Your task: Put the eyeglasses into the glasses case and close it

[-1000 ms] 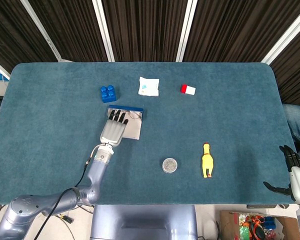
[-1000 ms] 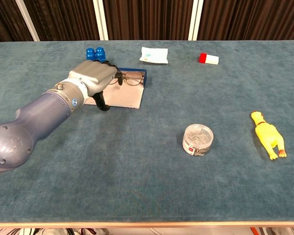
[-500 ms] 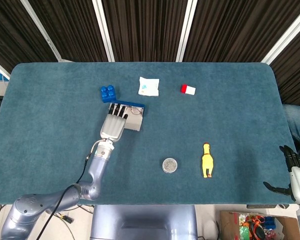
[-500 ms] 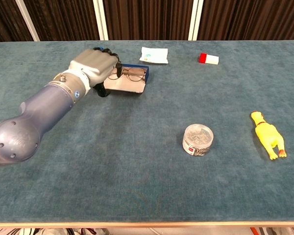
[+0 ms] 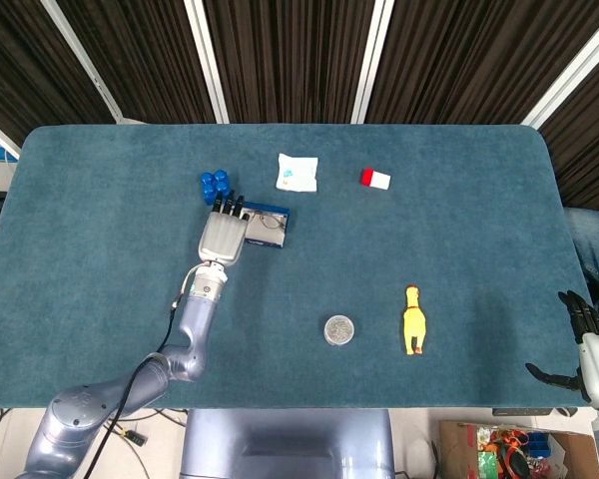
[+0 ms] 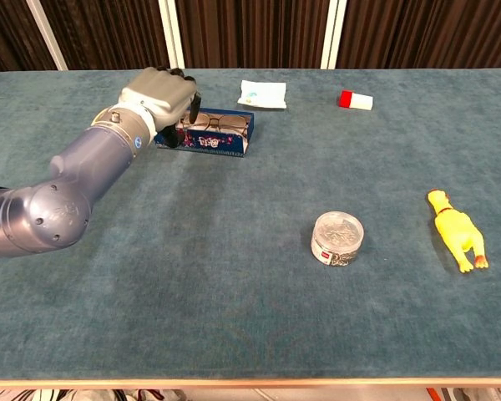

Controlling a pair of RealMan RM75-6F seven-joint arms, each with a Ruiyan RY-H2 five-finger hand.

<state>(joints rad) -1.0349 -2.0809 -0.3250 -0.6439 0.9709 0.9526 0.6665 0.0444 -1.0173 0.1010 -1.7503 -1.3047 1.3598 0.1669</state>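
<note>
At tabletop's far left: glasses case (image 6: 207, 134), eyeglasses (image 6: 219, 124) inside, lid part-folded.
Left hand (image 6: 159, 100): on lid's left end, grip unclear.
Right hand (image 5: 582, 334): idle, spread.
Closing: press evenly, frames tucked clear.

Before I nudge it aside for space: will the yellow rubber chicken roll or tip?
The yellow rubber chicken lies flat on the table, so tipping seems unlikely. Its long, uneven body would probably slide or pivot, not roll. It looks light and squashy.
</note>
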